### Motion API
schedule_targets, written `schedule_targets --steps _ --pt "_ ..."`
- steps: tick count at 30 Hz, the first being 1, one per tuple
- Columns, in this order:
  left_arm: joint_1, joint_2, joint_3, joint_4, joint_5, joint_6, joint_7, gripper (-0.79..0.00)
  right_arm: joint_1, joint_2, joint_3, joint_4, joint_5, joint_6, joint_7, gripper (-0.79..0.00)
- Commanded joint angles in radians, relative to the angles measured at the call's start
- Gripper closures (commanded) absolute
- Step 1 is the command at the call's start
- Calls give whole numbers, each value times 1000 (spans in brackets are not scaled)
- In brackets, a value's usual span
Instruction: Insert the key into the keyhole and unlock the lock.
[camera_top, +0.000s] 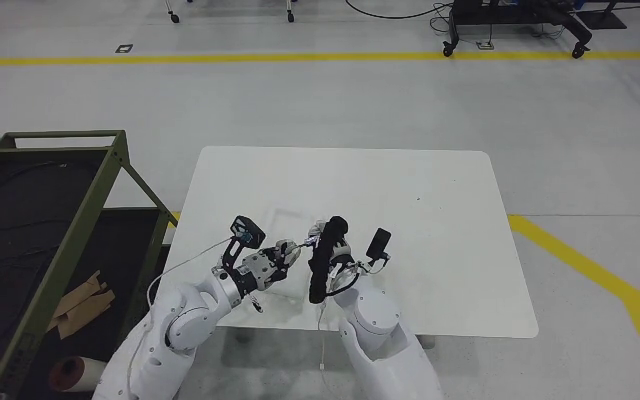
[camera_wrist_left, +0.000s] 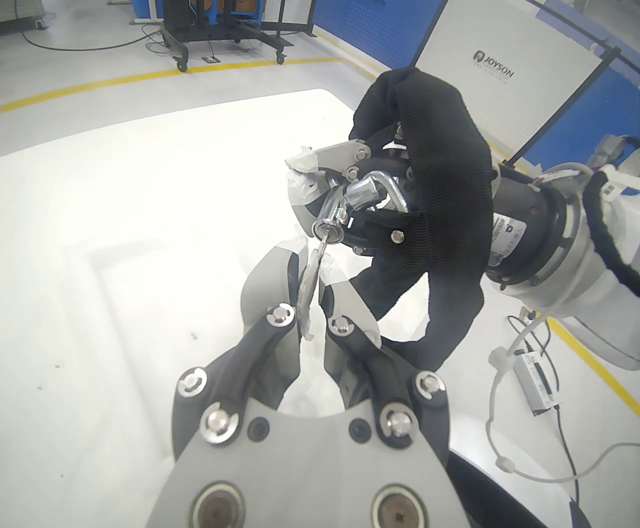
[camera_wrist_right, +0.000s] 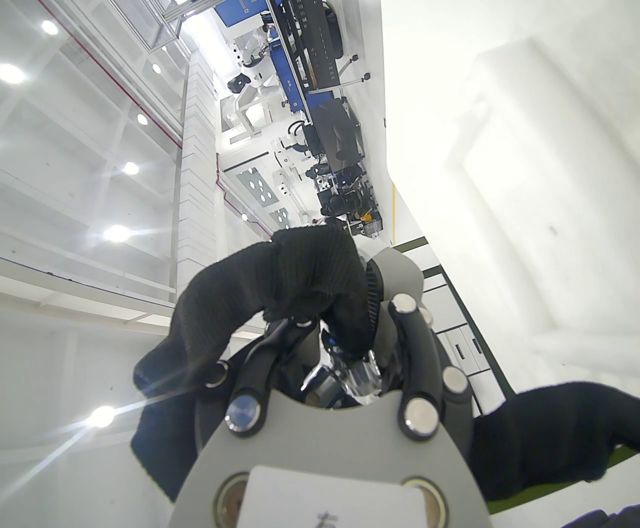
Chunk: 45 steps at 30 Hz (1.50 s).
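My left gripper (camera_wrist_left: 311, 270) is shut on the flat head of a silver key (camera_wrist_left: 309, 282). The key's blade points up into the keyhole (camera_wrist_left: 327, 232) at the round end of a chrome lock (camera_wrist_left: 357, 195); I cannot tell how deep it sits. My right gripper (camera_wrist_left: 312, 187), its fingertips (camera_wrist_left: 300, 162) taped white, is shut on the lock, whose bent shackle (camera_wrist_left: 387, 187) lies between the fingers. A black fabric strap (camera_wrist_left: 435, 165) drapes over that gripper. In the right wrist view the lock (camera_wrist_right: 362, 377) glints inside the right gripper (camera_wrist_right: 350, 350). Both grippers (camera_top: 288, 250) (camera_top: 316, 243) meet above the table's front.
The white table (camera_top: 420, 200) has a faint rectangular outline (camera_top: 290, 215) just behind the grippers. A green-framed cart (camera_top: 60, 200) stands to the left of the table. A white cable with a small box (camera_wrist_left: 535, 380) hangs below the right arm.
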Motion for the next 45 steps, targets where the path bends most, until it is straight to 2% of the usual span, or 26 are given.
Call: schedule_targets --steps 1,16,22,32,45 --pt "4 1 1 -7 45 12 16 0 -1 0 0 -1 0 -1 0 0" --pt "32 4 20 -37 312 50 147 0 -9 2 -8 -5 -5 2 -2 0" --pt "46 3 25 -44 416 100 219 0 -12 3 -12 -6 -12 4 -4 0" --pt "52 5 26 -35 493 92 263 0 -13 4 -14 -5 -14 4 -8 0" --pt "81 8 31 -45 702 182 373 0 -11 3 -23 -2 -16 5 -18 0"
